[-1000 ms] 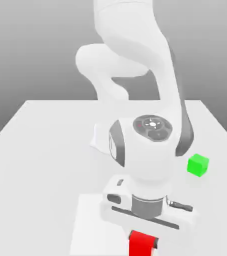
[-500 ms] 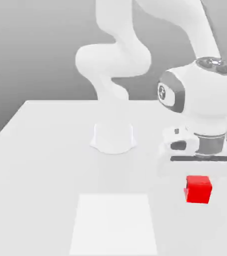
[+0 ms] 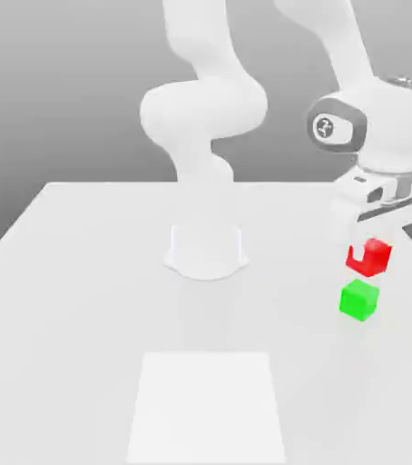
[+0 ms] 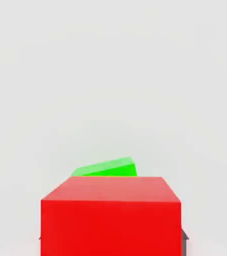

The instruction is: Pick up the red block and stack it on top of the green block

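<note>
The red block (image 3: 369, 257) hangs in the air under my gripper (image 3: 370, 247), which is shut on it. Just below it the green block (image 3: 359, 300) rests on the white table (image 3: 83, 272) at the exterior view's right. A small gap separates the two cubes. In the hand view the red block (image 4: 110, 215) sits close to the camera, and a strip of the green block (image 4: 107, 168) shows beyond it.
The arm's white base (image 3: 206, 250) stands at the middle of the table. A slightly brighter white square patch (image 3: 207, 407) lies on the table's near part.
The arm has carried the red block from the near edge over to the exterior view's right and farther back, until it hangs just above the green block.
</note>
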Controlling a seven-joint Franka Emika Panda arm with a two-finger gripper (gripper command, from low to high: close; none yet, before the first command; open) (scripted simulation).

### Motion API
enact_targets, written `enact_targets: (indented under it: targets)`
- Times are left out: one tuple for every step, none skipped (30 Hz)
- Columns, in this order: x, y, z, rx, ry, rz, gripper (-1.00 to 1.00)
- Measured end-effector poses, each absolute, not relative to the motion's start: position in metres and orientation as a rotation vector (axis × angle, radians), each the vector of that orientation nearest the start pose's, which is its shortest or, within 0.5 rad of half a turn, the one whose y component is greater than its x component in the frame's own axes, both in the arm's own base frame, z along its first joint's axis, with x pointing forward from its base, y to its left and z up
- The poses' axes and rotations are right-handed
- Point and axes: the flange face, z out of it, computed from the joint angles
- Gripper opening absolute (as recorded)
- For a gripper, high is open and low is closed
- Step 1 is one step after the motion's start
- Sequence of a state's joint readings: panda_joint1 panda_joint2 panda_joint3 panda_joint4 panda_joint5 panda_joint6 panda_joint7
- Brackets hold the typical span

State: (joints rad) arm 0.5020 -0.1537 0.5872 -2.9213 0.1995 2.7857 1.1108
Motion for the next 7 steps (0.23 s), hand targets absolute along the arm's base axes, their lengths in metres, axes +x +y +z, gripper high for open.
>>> enact_targets:
  targets:
    - [0.174, 0.289, 0.212, -3.13, 0.336, -0.023, -1.0]
    - [0.174, 0.289, 0.206, -3.13, 0.335, -0.022, -1.0]
    - [0.173, 0.288, 0.2, -3.129, 0.334, -0.02, -1.0]
    - [0.174, 0.287, 0.194, -3.127, 0.341, -0.017, -1.0]
    - [0.172, 0.287, 0.187, -3.127, 0.334, -0.013, -1.0]
    - [0.172, 0.286, 0.182, -3.125, 0.34, -0.008, 1.0]
    - [0.174, 0.285, 0.182, -3.123, 0.349, -0.008, 1.0]
